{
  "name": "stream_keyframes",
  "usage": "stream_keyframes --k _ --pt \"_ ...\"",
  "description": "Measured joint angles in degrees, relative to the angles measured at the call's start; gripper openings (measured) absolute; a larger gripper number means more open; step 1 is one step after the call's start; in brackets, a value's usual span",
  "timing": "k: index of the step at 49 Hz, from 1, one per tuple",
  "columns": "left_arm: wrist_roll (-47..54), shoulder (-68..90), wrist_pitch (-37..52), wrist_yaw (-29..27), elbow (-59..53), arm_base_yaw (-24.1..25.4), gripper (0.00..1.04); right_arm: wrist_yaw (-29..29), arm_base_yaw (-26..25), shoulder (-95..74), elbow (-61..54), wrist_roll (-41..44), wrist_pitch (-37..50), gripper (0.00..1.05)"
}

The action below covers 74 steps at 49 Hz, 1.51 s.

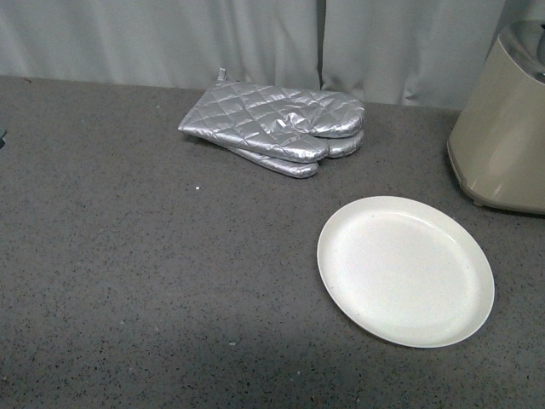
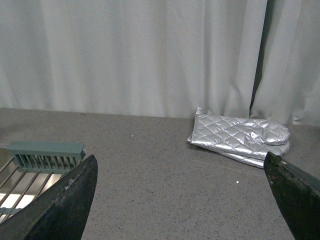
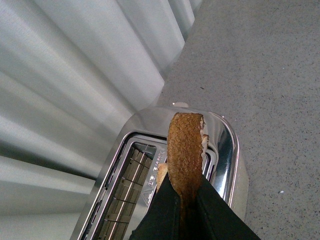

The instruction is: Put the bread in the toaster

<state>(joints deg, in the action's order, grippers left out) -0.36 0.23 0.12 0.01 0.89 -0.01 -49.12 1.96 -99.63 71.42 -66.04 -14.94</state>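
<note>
1. Holding the bread [image 3: 186,155] edge-on in the right gripper [image 3: 189,212], fingers closed on its lower part, crust edge facing the camera. It hangs just above the chrome top of the toaster [image 3: 225,145], roughly over one of the slots; I can't tell whether the lower edge is already inside.
2. Risk: misalignment. The slice appears to sit over the bar between the two slots. Lowered like that, it lands on chrome and buckles or tears.
3. Risk: tilt. The slice looks slightly off the slot's line. A skewed entry jams a corner on the inner wire guides.
4. Risk: crust damage. There is a ragged pale patch near the top of the slice; a hard pinch or a snag could break a piece off.
5. Risk: late release. The fingers are wider than the slot, so opening too low knocks them on the chrome; opening too high lets the slice drop and tip out.
6. Left gripper [image 2: 182,200] is open and empty, low over the table on the left, with the oven mitts [image 2: 240,137] farther back.
7. In the front view the plate [image 1: 405,270] is bare at near right, and the toaster stands at the far right edge, partly cut off.
</note>
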Motion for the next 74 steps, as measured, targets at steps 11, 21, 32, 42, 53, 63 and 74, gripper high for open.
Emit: stream_keyframes --k 11,21,32,42,53,63,74 --pt "0.0 0.0 0.0 0.0 0.0 0.0 0.98 1.38 -0.46 -0.68 -0.33 0.72 1.92 0.37" --pt "0.0 0.0 0.0 -0.02 0.0 0.0 0.98 3.19 -0.7 -0.52 -0.28 1.7 2.47 0.69" --pt "0.0 0.0 0.0 0.0 0.0 0.0 0.98 8.35 0.52 11.39 -11.32 10.69 12.41 0.94" --pt "0.0 -0.02 0.0 -0.04 0.0 0.0 0.98 44.74 -1.49 42.16 -49.9 46.75 47.39 0.69" --pt "0.02 -0.11 0.0 0.09 0.0 0.0 0.98 49.05 -1.92 95.69 -71.08 63.89 15.45 0.26" --pt "0.02 -0.04 -0.09 0.0 0.0 0.0 0.98 49.24 -1.92 99.38 -71.08 65.53 15.04 0.01" --pt "0.02 -0.04 -0.09 0.0 0.0 0.0 0.98 49.22 -1.92 99.38 -71.1 65.7 15.04 0.01"
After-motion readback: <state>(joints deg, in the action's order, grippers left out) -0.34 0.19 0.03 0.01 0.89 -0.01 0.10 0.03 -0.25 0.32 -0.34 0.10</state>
